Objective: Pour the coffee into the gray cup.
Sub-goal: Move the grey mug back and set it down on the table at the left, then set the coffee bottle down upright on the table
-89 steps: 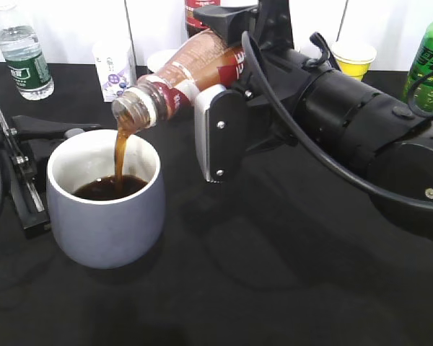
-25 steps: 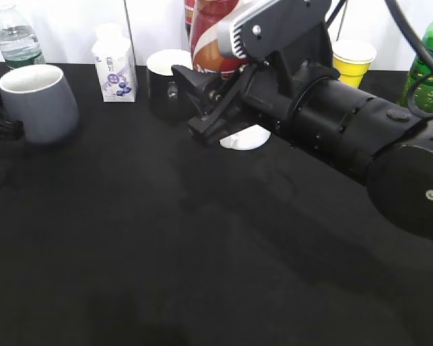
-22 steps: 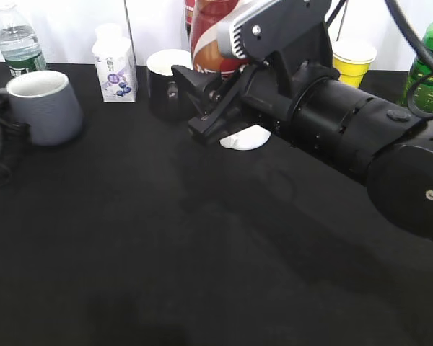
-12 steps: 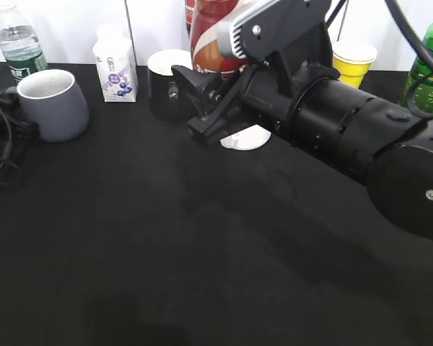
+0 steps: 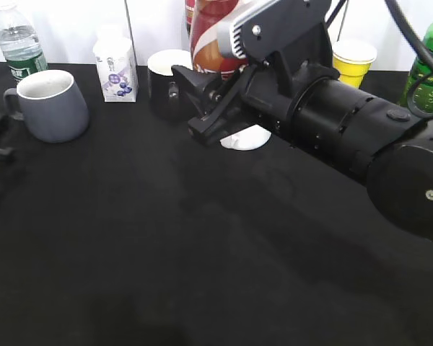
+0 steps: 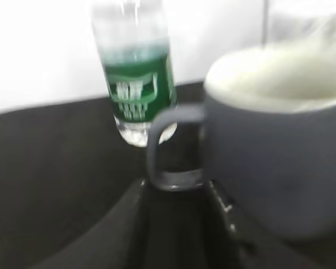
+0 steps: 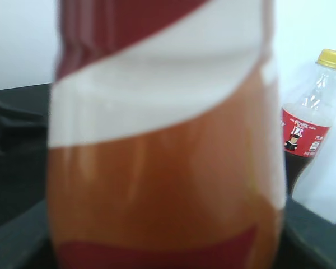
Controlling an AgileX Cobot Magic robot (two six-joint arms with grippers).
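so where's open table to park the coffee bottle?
Bare black table fills the whole front, and the patch between the gray cup and the right arm. The back row is crowded: water bottle, milk carton, dark mug, yellow cup.

Bright, even light; white wall overexposed; left wrist view motion-blurred; coffee bottle (image 7: 162,145) fills right wrist view, unfocused.
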